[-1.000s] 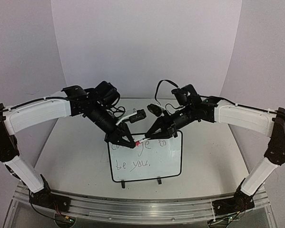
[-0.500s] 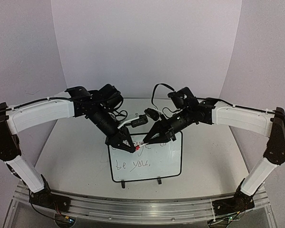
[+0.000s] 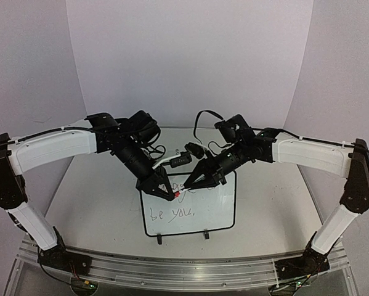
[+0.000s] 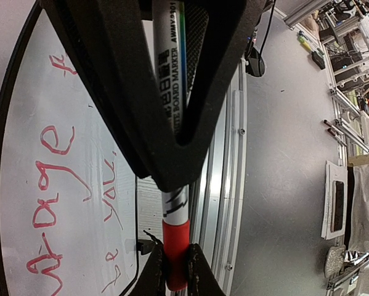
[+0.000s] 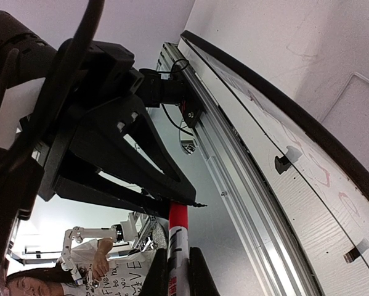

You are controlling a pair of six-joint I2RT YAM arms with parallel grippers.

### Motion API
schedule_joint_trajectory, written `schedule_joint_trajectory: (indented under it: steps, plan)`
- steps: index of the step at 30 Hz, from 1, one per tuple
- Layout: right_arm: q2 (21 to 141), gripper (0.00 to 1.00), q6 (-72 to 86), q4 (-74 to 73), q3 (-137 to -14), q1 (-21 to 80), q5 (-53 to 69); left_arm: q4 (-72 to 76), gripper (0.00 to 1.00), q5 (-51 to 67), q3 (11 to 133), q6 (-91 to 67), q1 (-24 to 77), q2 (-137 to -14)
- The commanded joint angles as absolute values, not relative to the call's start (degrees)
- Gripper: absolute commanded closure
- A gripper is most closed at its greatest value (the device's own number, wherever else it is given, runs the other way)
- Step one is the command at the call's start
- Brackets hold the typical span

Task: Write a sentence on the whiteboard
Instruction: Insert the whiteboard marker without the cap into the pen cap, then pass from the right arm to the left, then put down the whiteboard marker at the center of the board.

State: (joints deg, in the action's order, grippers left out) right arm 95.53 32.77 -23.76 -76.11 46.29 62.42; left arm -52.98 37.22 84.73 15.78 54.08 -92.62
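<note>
Whiteboard (image 3: 224, 213): lies flat at the centre of the top view, clips on its lower edge.
Sentence (image 3: 172, 213): red ink; "be you," is legible, the upper line is partly hidden by the grippers ("rage" shows in the left wrist view).
Marker (image 4: 170, 92): bridged between both grippers over the board's upper left corner.
Right gripper: clamped on the white barrel.
Left gripper: pinched on the red end (the cap, I judge).
Doing it well: keep both grips in line and move straight along the barrel, with no sideways twist.
Barrel print: "BOARD MARKER", then a code beginning "AWM".
</note>
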Motion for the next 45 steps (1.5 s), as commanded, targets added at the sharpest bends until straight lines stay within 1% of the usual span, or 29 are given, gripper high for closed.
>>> schedule_joint_trajectory:
  steps: [1,6,12,14,15,18,19,22,25,29,32,35,38,41,45]
  plan:
    - [97.83,1.0,31.73,-21.28,-77.67,50.98,64.31,-32.49,1.0,38.85,87.97,15.42,54.93,-89.37]
    - [97.78,1.0,31.39,-21.24,-77.88,51.59,64.01,-31.0,1.0,38.7,88.02,15.01,54.93,-89.31]
    - [92.21,1.0,30.47,-21.85,-78.86,49.52,56.26,-37.41,1.0,36.86,88.39,16.88,54.93,-88.84]
    - [89.35,0.92,30.48,-22.37,-78.5,47.71,56.12,-39.14,1.0,36.7,87.85,17.09,54.93,-87.5]
    - [87.97,0.87,30.28,-22.98,-78.41,46.67,56.16,-39.82,1.0,36.45,87.42,17.09,54.93,-86.78]
    - [84.54,0.74,28.8,-25.68,-78.17,43.03,55.9,-42.57,1.0,34.07,86.47,17.52,54.93,-85.45]
    - [83.83,0.69,27.76,-27.56,-78.26,41.58,54.76,-43.35,1.0,33.27,86.1,17.63,54.86,-85.27]
    - [81.42,0.53,25.43,-31.96,-79.28,38.07,49.67,-44.43,1.0,30.35,85.14,16.83,54.84,-84.64]
    - [78.65,0.4,24.65,-32.95,-80.51,35.63,43.33,-44.21,1.0,26.82,84.77,14.42,54.84,-83.81]
    - [76.22,0.26,24.36,-32.6,-82.13,33.95,32.55,-42.02,1.0,21.88,85.87,8.74,53.52,-82.85]
    - [76.59,0.21,25.11,-32.52,-82.68,32.87,22.54,-40.56,1.0,20.65,87.99,4.64,50.41,-82.79]
    - [77.89,0.14,25.25,-32.22,-82.04,30.89,13.78,-39.01,1.0,21.46,89.45,-0.03,43.84,-83.03]
    - [79.4,0.1,22.84,-30.99,-80.85,28.08,7.93,-39.5,1.0,15.37,89.5,-1.94,38.08,-83.23]
    - [80.21,0.05,21.64,-28.88,-78.3,24.21,5.78,-38.95,1.0,10.52,87.73,-3.01,31.66,-83.16]
    - [79.54,0.03,22.2,-24.5,-73.61,18.63,5.95,-37.95,1.0,9.11,83.83,-3.94,23.0,-85.01]
